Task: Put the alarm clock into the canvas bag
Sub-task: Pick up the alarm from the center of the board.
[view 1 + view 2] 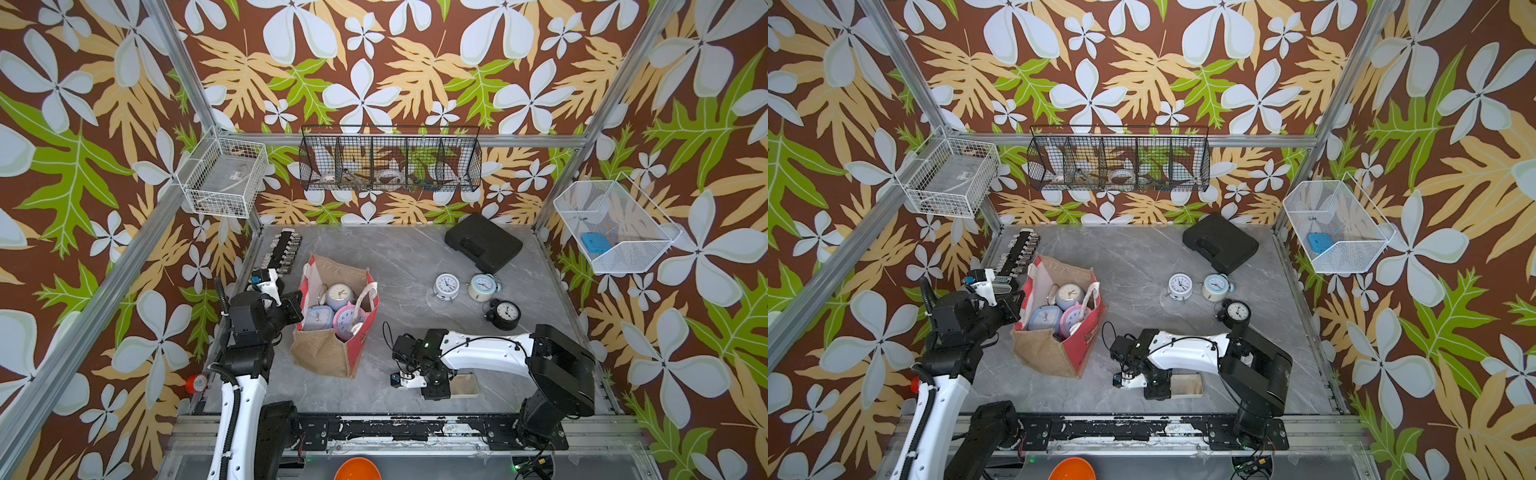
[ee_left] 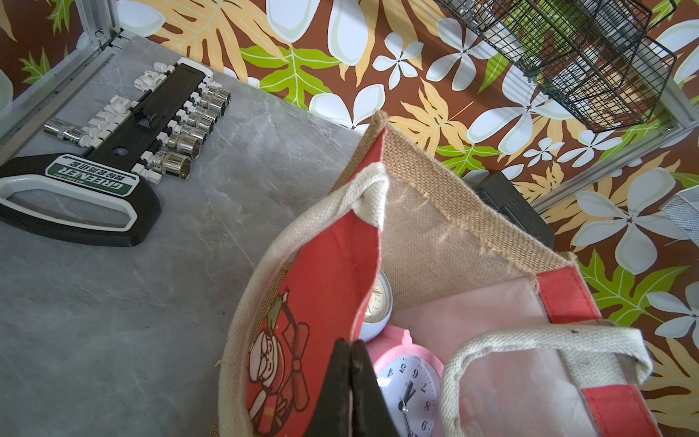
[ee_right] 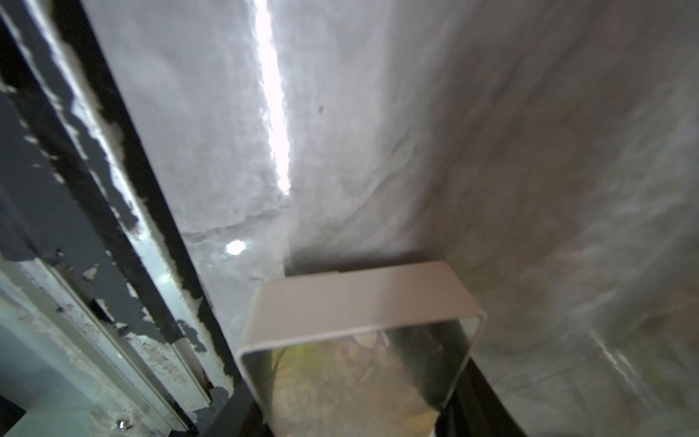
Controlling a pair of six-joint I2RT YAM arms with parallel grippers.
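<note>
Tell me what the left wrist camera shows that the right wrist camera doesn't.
Left wrist only: the bag, a pink clock inside it, the socket set, and the left gripper shut on the bag's red panel. Right wrist only: a shiny rounded block and the chipped black rail. Both: the grey table.

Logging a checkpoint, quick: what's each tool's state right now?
Left tool: closed on the canvas bag, pinching its red wall.
Right tool: closed on a white-framed reflective block.
</note>
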